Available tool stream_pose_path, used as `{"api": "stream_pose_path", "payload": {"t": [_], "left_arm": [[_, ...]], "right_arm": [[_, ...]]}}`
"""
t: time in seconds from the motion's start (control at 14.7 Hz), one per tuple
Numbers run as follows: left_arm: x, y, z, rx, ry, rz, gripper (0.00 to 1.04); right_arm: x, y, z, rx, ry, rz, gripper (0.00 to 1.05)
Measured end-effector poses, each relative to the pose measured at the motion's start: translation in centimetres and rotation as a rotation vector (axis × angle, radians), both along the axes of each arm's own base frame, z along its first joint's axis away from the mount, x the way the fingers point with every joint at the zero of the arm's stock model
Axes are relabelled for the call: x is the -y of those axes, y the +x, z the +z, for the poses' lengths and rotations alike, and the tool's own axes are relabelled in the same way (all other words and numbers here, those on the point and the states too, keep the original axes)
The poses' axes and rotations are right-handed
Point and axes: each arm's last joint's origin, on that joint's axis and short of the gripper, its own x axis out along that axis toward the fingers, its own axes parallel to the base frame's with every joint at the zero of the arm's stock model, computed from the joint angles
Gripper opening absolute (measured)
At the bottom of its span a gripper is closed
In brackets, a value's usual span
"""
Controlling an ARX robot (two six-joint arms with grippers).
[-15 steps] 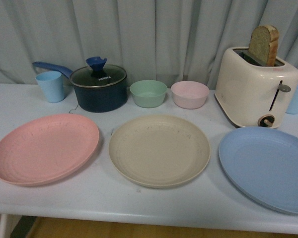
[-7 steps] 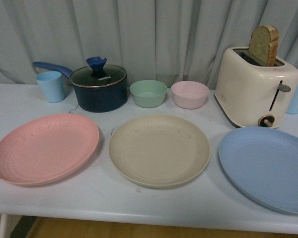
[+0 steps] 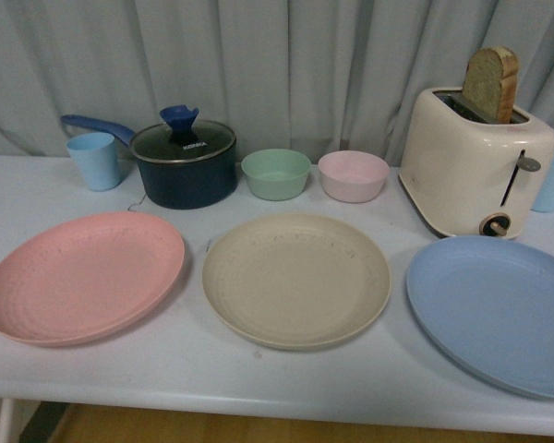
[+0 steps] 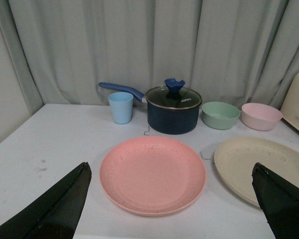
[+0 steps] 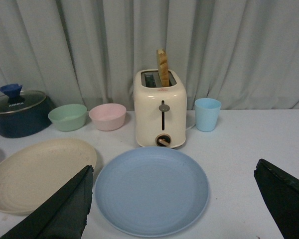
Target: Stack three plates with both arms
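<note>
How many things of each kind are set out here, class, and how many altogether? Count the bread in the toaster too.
Plates: 3 (pink plate, beige plate, light blue plate)
Bowls: 2 (green bowl, pink bowl)
Cups: 2 (cup by the pot, cup by the toaster)
Lidded pot: 1
Toaster: 1
Bread slice: 1
Total: 10

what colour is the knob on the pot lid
Dark blue knob on the pot lid; clearest in the left wrist view.
</note>
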Motion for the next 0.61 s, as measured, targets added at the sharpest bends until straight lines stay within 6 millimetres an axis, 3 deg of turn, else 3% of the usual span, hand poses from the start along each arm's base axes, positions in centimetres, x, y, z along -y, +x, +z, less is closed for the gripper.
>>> {"api": "stream_pose_path", "payload": {"t": [0.61], "left_arm": [[0.00, 0.00, 0.00, 0.000, 0.000, 0.000, 0.98]], "right_arm": [[0.00, 0.00, 0.00, 0.000, 0.000, 0.000, 0.98]]}}
